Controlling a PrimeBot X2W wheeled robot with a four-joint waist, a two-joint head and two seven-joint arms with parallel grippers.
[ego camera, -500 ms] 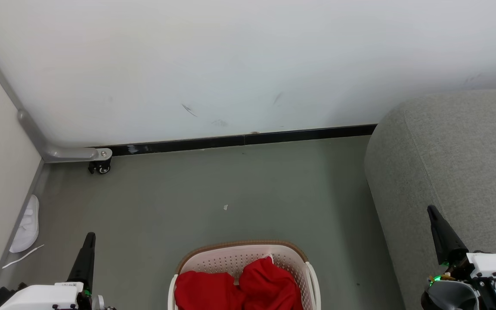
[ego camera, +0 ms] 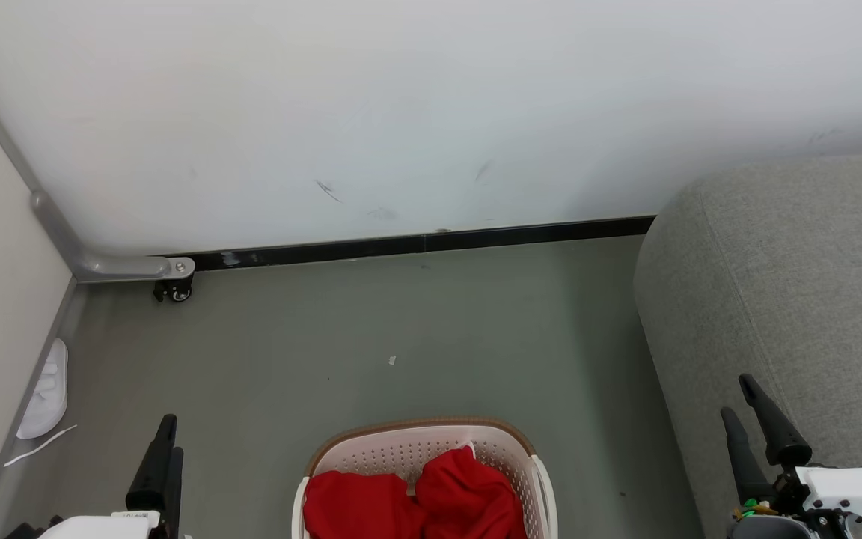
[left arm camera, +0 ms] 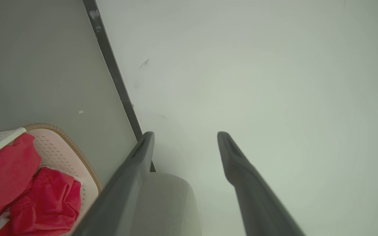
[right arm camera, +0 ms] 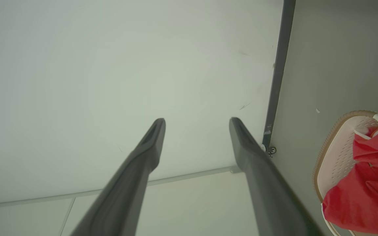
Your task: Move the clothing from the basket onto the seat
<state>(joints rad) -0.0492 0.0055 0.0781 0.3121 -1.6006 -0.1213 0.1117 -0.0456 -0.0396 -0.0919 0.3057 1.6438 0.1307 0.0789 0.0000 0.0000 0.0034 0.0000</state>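
Two bright red soft fabric garments (ego camera: 416, 501) lie bunched side by side in the cream-white perforated plastic laundry basket with a brown rim band (ego camera: 416, 425), at the bottom middle of the head view on the grey-green floor (ego camera: 401, 322). The lower edge cuts the basket off, so its long axis cannot be told. The left pincer (ego camera: 170, 438) stands to the basket's left and the right pincer (ego camera: 735, 395) to its right, in front of the large grey woven-fabric seat (ego camera: 790, 284). Both point up the view, apart from the clothing and holding nothing. The load thus lies between the two arms and nearer the robot than either set of tips. In the left wrist view the left pincer (left arm camera: 185, 134) is spread wide and aims at the white wall, with the garments (left arm camera: 44, 200) and basket (left arm camera: 77, 150) low at that view's left and a corner of the seat (left arm camera: 166, 203) behind the dark fingers (left arm camera: 123, 183). In the right wrist view the right pincer (right arm camera: 197, 120) is equally wide, with the garments (right arm camera: 366, 196) in the basket (right arm camera: 336, 147) at the lower right. Neither arm looks clearly nearer. Since the seat is on the robot's right, the right arm probably has the shorter carry, and either pincer must turn inward and down to reach the cloth.
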